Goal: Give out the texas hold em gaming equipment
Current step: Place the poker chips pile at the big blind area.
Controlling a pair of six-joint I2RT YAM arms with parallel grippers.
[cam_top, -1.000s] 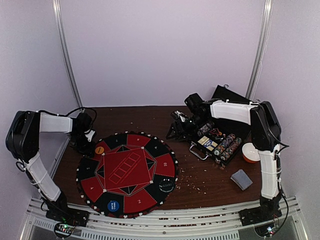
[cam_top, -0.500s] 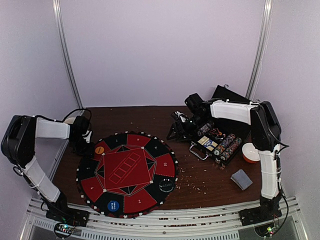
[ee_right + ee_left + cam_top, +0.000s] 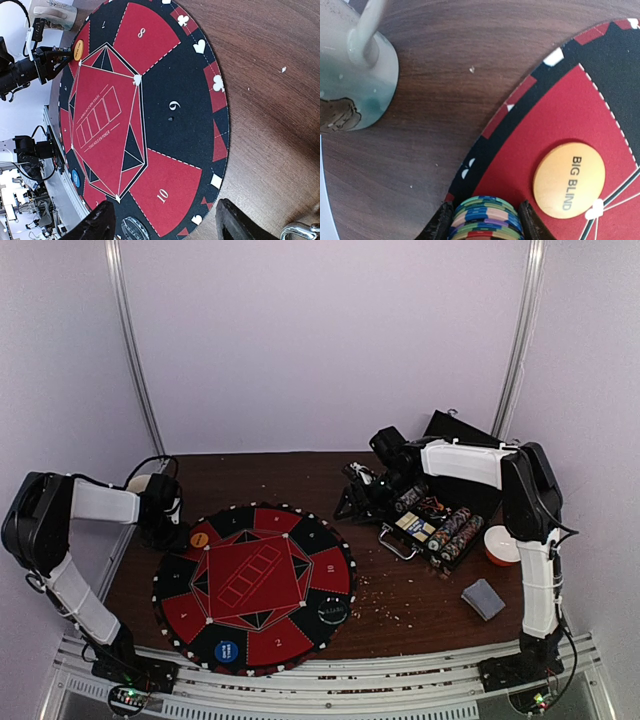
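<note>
I've got the left gripper (image 3: pixel 485 226) pinching the chip stack (image 3: pixel 485 216) at bottom centre of its wrist view, over the mat (image 3: pixel 555 115) rim beside the BIG BLIND disc (image 3: pixel 569 180), so a fast release could topple it; right gripper (image 3: pixel 167 222) spread wide, empty.

Wood-grain table (image 3: pixel 430 90), matt printed mat (image 3: pixel 555 115), smooth yellow button disc (image 3: pixel 569 180).

A robot lab test booth, this one: plain pale walls (image 3: pixel 320 340) box in a wooden table (image 3: pixel 290 475), metal uprights (image 3: pixel 133 360) stand in the corners, and two robot arms (image 3: pixel 70 570) sit bolted to a slotted aluminium rail (image 3: pixel 330 680), cables (image 3: pixel 150 462) trailing.
</note>
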